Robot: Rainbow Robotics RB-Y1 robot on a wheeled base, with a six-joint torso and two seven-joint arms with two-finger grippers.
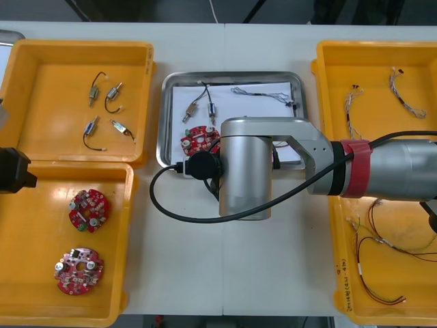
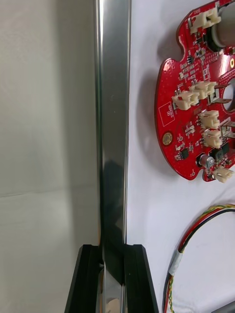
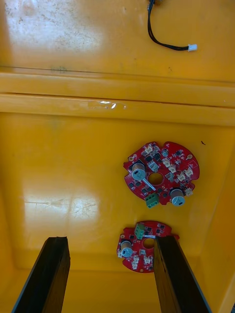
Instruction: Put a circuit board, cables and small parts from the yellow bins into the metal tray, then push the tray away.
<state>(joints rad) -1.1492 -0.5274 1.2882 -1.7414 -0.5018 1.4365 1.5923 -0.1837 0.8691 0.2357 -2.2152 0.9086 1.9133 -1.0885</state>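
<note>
The near-left yellow bin [image 1: 128, 232] is smooth, glossy plastic with rounded corners. It holds two round red circuit boards [image 1: 89, 210] with scalloped edges, lying flat and apart. The left gripper [image 3: 111, 240] hangs above them, its fingers [image 3: 54, 274] spread wide with nothing between. The near-right yellow bin [image 1: 339, 273] holds loose red and yellow cables [image 1: 382, 253]. Between these bins the pale bench [image 1: 191, 273] is bare and matt.

The right gripper [image 2: 112, 252] is at the near edge of the metal tray [image 1: 164, 123]. Its fingers [image 2: 88, 279] pinch the thin, shiny raised rim, one on the bench side and one on the inner side. The tray is rectangular with rounded corners and white inside. It stands between the bins, with a strip of bench at each side and open bench beyond its far edge.

Just inside the rim lies a red circuit board [image 2: 196, 98] studded with white connectors, and near it a curved red and yellow cable [image 2: 196, 234]. Farther in lie two small metal parts [image 1: 191, 111] and a thin twisted cable [image 1: 263, 93].

The far-left yellow bin [image 1: 147, 75] holds four small metal parts with black leads [image 1: 115, 89]. The far-right yellow bin [image 1: 325, 82] holds thin twisted cables [image 1: 403, 92].
</note>
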